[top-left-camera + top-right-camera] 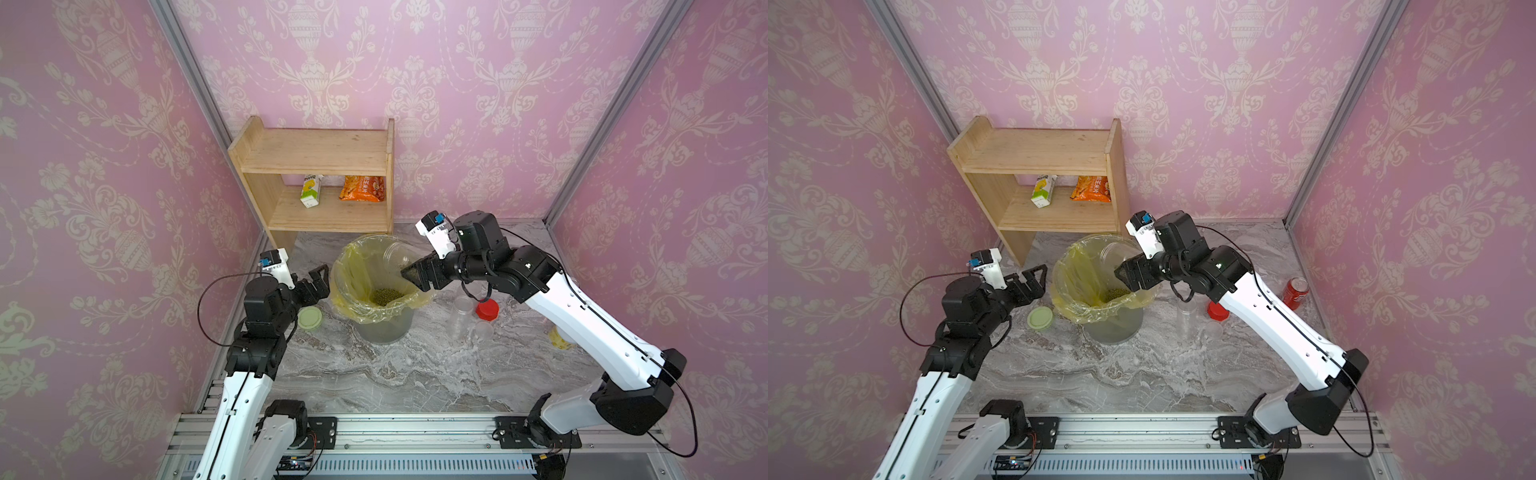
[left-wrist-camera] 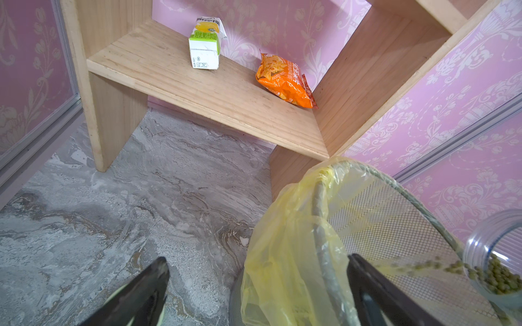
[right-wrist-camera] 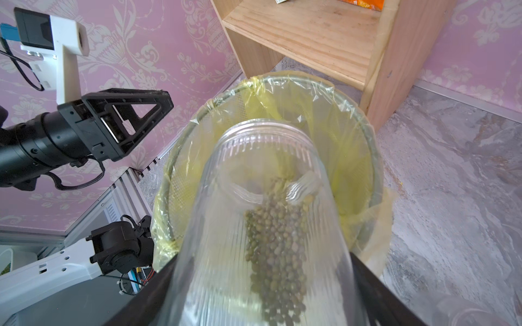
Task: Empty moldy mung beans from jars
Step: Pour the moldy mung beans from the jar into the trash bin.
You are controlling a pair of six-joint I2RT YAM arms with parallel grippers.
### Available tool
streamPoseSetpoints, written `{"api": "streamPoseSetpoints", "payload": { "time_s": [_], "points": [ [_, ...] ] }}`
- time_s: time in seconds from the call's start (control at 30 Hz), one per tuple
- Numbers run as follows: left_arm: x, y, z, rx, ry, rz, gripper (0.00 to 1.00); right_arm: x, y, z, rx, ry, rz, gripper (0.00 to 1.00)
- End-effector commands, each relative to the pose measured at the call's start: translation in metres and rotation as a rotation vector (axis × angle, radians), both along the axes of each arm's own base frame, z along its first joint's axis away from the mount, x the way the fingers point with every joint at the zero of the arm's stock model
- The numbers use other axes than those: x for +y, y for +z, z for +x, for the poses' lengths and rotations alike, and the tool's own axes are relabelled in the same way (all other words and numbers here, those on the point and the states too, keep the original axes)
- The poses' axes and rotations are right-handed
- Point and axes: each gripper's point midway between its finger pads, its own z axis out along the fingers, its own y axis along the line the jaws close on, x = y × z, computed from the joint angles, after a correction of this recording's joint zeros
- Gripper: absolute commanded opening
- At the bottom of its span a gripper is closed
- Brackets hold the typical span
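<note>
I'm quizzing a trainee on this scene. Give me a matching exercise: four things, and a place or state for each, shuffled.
Things:
1. bean jar
2. green lid
3. carton
4. left gripper

States:
A. open, empty
B. on the shelf
C. tilted over the bin
D. flat on the table

Pairs: 1-C; 2-D; 3-B; 4-A

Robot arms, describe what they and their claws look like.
The left arm and right arm have white shells, black joints and a thin black cable looping alongside. The left claw and right claw are black; the left's fingers are open triangular frames. A white camera bracket with a blue plug sits behind each.
</note>
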Motion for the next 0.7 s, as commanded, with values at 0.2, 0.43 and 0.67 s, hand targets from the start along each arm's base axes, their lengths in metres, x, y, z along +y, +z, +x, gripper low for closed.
{"api": "streamPoseSetpoints", "payload": {
  "time_s": [0.2, 0.43, 0.67],
  "points": [
    [-0.005, 0.011, 0.009, -0.022, -0.014, -0.047, 0.99, 0.003, 0.048, 0.000, -0.090, 0.002, 0.101, 0.23],
    [0.005, 0.000, 0.018, -0.041, 0.055, -0.070, 0.99, -0.004, 0.030, -0.004, -0.067, -0.021, 0.111, 0.24],
    [0.003, -0.001, 0.025, -0.032, 0.041, -0.057, 0.99, 0.009, 0.047, 0.005, -0.078, 0.008, 0.108, 0.23]
  ]
}}
